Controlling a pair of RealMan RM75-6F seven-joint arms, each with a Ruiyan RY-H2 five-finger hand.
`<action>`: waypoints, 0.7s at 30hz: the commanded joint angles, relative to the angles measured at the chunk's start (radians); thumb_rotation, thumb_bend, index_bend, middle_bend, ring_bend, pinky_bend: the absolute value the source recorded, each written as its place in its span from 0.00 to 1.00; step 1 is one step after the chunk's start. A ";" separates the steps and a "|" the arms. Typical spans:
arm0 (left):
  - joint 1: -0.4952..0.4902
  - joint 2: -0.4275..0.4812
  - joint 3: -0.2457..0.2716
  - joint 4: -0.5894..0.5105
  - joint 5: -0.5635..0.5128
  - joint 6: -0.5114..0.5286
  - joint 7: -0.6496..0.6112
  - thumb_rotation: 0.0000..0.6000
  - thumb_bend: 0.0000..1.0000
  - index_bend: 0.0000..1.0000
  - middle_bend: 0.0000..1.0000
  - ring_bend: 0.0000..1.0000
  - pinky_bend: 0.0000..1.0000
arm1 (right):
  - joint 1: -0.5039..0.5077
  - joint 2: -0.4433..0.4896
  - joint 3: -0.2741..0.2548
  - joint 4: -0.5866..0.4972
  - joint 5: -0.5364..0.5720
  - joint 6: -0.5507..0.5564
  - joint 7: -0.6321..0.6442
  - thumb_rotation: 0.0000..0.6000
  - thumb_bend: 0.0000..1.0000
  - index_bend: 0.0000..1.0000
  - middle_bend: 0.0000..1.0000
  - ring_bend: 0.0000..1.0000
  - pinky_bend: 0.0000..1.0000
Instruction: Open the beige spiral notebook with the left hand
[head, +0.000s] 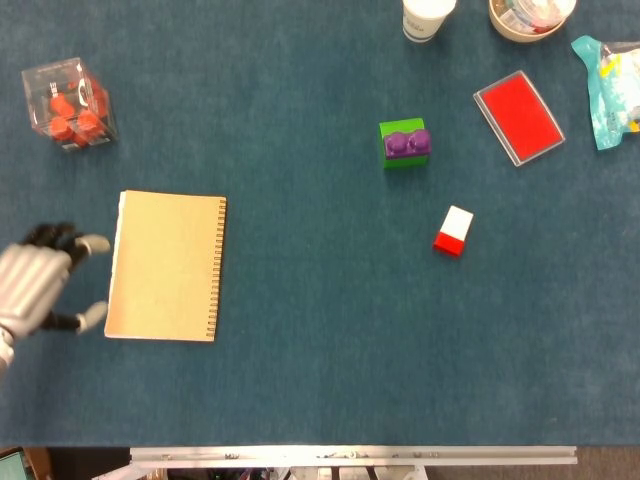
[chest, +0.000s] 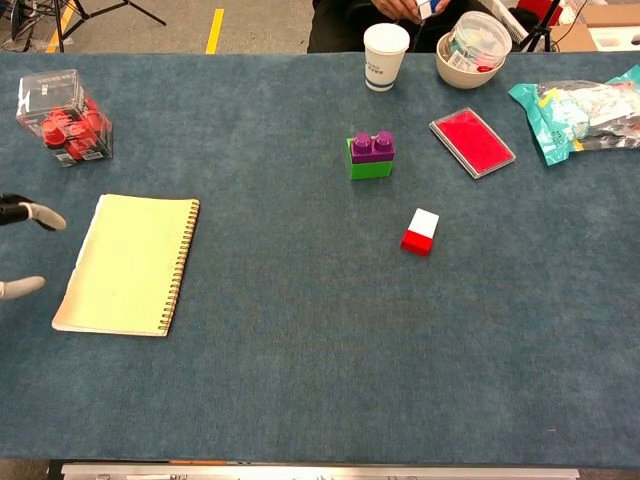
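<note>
Head view shows the beige spiral notebook lying flat and closed on the blue table, its wire binding along the side facing the green and purple block. The left hand sits just beside the notebook's opposite, free edge, fingers spread apart and holding nothing; the fingertips come close to that edge, but whether they touch it is hard to tell. The right hand shows in neither view.

Chest view confirms it: two fingertips of the left hand at the frame edge, just off the notebook, with the cover down. A clear box of red pieces stands beyond the notebook's far end, well apart from it.

The notebook looks light, with a thin card cover that should flex easily, so it will likely slide on the cloth rather than stay put if pushed sideways. The sensible place to take hold is the free long edge nearest the hand: slip a fingertip under the cover alone, lift, and swing it over the spiral. Catching several pages along with the cover, or dragging the whole book, are the likely slips.
</note>
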 joint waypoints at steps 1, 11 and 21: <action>-0.018 0.010 -0.028 0.006 -0.011 0.013 0.013 0.59 0.24 0.20 0.21 0.11 0.11 | 0.000 0.000 0.000 0.001 -0.001 0.001 0.000 1.00 0.39 0.31 0.30 0.21 0.29; -0.135 0.006 -0.011 -0.006 0.198 -0.052 -0.191 0.38 0.24 0.23 0.20 0.11 0.11 | 0.003 -0.002 0.000 -0.010 -0.001 -0.006 -0.015 1.00 0.39 0.31 0.30 0.21 0.29; -0.256 -0.099 -0.021 0.012 0.241 -0.167 -0.147 0.21 0.24 0.26 0.19 0.05 0.08 | 0.000 -0.001 -0.001 -0.012 0.008 -0.010 -0.025 1.00 0.39 0.31 0.30 0.21 0.29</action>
